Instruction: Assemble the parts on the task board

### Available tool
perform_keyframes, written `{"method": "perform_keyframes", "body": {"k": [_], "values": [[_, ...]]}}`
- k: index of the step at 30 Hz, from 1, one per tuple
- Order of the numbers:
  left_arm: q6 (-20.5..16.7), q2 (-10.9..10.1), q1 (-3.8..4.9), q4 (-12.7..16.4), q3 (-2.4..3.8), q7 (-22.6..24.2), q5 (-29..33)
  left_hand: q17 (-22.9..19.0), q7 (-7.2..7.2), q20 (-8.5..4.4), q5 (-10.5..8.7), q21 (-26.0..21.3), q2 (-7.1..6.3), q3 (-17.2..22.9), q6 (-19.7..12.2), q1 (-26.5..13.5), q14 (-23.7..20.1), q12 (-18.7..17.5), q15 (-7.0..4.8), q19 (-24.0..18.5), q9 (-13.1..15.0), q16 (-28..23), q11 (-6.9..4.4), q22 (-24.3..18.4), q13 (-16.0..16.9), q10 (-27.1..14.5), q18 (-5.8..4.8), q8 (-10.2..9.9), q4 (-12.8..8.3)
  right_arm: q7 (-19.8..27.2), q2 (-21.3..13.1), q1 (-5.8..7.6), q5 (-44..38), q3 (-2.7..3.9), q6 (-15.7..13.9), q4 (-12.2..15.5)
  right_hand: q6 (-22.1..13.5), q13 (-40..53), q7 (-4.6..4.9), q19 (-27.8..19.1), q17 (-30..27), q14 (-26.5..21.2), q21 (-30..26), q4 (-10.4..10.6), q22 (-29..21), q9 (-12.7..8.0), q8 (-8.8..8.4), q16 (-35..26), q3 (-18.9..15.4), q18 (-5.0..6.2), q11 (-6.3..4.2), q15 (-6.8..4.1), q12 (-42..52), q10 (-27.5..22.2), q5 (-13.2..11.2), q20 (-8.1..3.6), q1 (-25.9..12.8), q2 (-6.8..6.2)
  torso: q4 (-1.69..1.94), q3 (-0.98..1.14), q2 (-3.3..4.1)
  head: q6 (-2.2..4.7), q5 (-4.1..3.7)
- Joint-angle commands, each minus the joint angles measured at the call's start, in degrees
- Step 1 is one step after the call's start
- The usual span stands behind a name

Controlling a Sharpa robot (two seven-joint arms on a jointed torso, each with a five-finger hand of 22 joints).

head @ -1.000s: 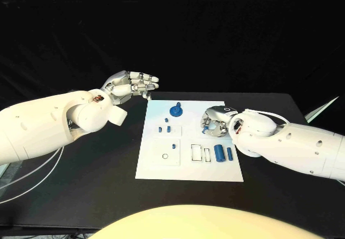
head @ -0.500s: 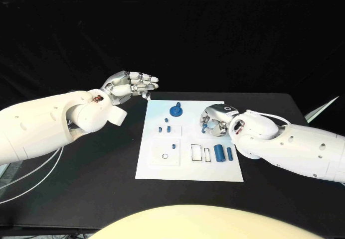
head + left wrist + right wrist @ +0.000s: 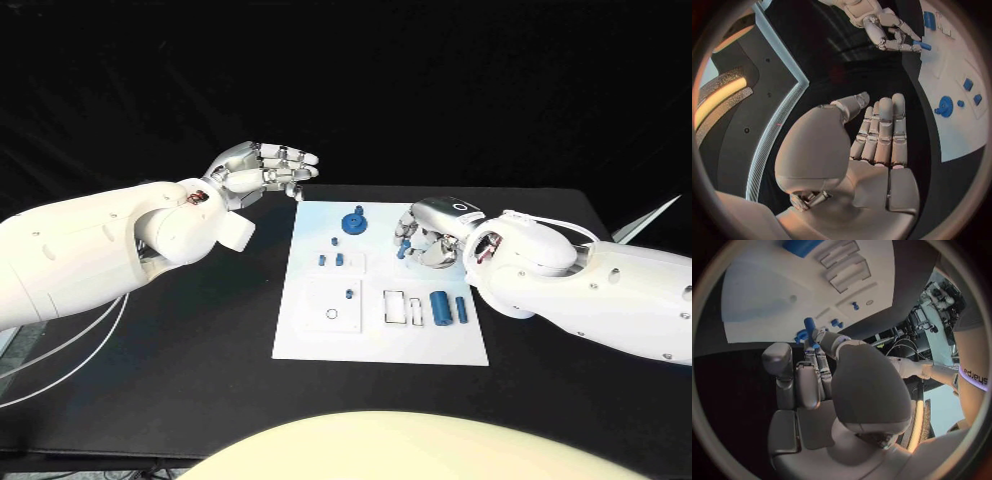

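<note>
Pinching a small blue peg (image 3: 405, 240) between thumb and fingers (image 3: 421, 243), the right hand (image 3: 437, 238) hovers over the task board (image 3: 378, 338) at its right edge, on the far half. That white board lies in the middle of the black counter (image 3: 188, 350). On the board, a blue knob (image 3: 353, 220) stands near its far end; 2 small blue parts (image 3: 330, 260) sit on a raised oblong plate nearer its middle. 2 blue cylinders (image 3: 450, 307) lie side by side toward the board's near right side, next to white slots (image 3: 402, 306). The left hand (image 3: 261, 170) hangs above the counter just off the board's far left corner, holding nothing, its fingers (image 3: 879, 131) lying side by side and lightly curled, the thumb apart.
</note>
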Motion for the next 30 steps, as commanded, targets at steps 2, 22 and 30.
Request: {"method": "perform_keyframes", "body": {"k": [2, 22, 30], "values": [[0.2, 0.1, 0.02, 0.1, 0.03, 0.1, 0.0, -0.6, 0.46, 0.34, 0.36, -1.1, 0.73, -2.3, -0.3, -0.3, -0.3, 0.6, -0.05, -0.1, 0.4, -0.4, 0.09, -0.4, 0.9, -1.1, -0.55, 1.1, 0.7, 0.1, 1.0, -0.05, 0.2, 0.01, 0.0, 2.2, 0.7, 4.6, 0.08, 1.3, 0.7, 1.6, 1.4, -1.3, 0.9, 1.0, 1.27, 0.9, 3.2, -1.74, -2.13, 0.02, 3.3, 9.6, 0.8, -0.2, -1.6, 1.85, 0.04, 0.07, 0.08, 0.01, 0.49], [0.5, 1.2, 0.01, -0.3, 0.04, 0.1, 0.1, -0.6, 0.46, 0.34, 0.36, -1.1, 0.73, -2.3, -0.3, -0.3, -0.3, 0.6, -0.05, -0.1, 0.4, -0.4, 0.09, -0.4, 0.9, -1.1, -0.55, 1.1, 0.7, 1.7, 11.0, -6.41, -2.8, -0.23, -1.0, 2.0, 0.7, 4.7, 0.06, 1.2, 0.4, 1.6, 1.1, -1.5, 0.7, 1.1, 1.3, 0.7, 3.4, -1.67, -2.14, 0.0, 3.2, 9.6, 0.8, -0.23, -1.8, 1.85, 0.11, 0.0, 0.13, 0.01, 4.09], [0.6, 1.3, 0.01, -0.3, 0.04, 0.1, 0.1, -0.6, 0.46, 0.34, 0.36, -1.1, 0.73, -2.3, -0.3, -0.3, -0.3, 0.6, -0.05, -0.1, 0.4, -0.4, 0.09, -0.4, 0.9, -1.1, -0.55, 1.1, 0.7, 1.9, 12.3, -7.97, -3.3, -0.34, -1.3, -0.1, 0.7, 4.8, 0.06, 1.1, 0.5, 1.6, 1.1, -1.6, 0.6, 1.1, 1.3, 0.8, 3.5, -1.65, -2.14, -0.01, 3.2, 9.5, 0.8, -0.24, -1.9, 1.86, 0.12, 0.0, 0.12, 0.01, 4.74]]}}
